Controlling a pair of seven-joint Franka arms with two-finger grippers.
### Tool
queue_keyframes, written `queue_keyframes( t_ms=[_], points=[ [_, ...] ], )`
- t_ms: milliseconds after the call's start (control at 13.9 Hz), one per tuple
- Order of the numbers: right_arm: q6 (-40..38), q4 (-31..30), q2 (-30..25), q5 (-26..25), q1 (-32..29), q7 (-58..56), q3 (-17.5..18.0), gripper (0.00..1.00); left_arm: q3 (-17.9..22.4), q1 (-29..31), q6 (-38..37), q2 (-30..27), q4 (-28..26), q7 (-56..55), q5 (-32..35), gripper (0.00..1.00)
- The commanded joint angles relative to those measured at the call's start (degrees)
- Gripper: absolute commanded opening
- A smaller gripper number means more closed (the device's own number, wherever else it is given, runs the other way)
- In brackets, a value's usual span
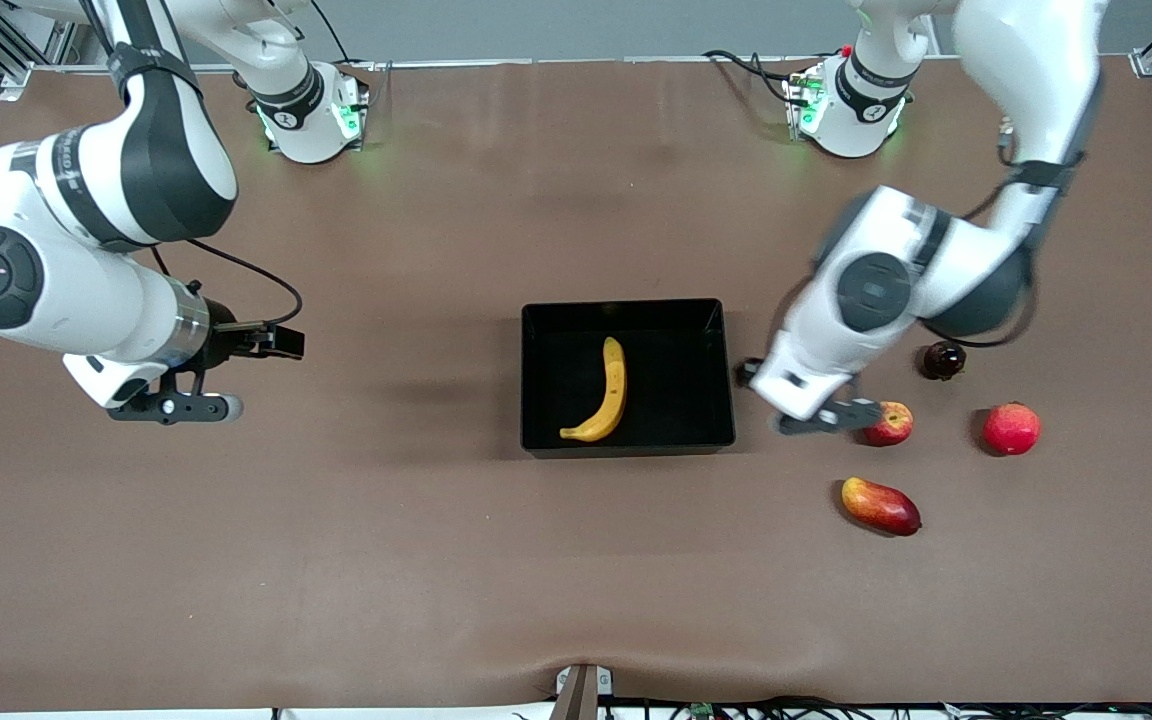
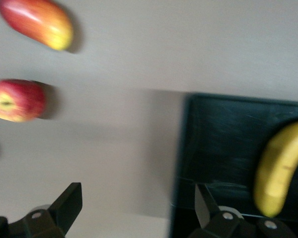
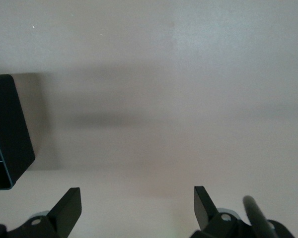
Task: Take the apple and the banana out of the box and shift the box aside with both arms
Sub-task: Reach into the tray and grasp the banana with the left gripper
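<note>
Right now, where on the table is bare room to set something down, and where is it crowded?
Free: the wide strip of table nearer the front camera than the black tray, and the stretch between the tray and the right tool. Crowded: beside the tray toward the left arm's end, where the left tool, apple, mango and pinkish-red fruit sit.

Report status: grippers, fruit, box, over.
Left gripper open, empty, between box and apple. Right gripper open, waiting over bare table. Banana in box; apple on table. Nothing blocking.
</note>
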Motion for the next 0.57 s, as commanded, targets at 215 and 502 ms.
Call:
queue_keyframes(
  t_ms=[215, 502],
  points=[
    [0.1, -1.9, -0.6, 0.9, 0.3, 1.0, -0.2, 1.0, 0.8, -10.6, 5.0, 11.8, 8.5, -5.8, 2.7, 1.0],
    [1.7, -3.7, -0.6, 4.9, 0.3, 1.0, -0.2, 1.0, 3.9, -17.2, 13.1, 17.1, 10.5, -11.9, 4.6, 1.0]
  ],
)
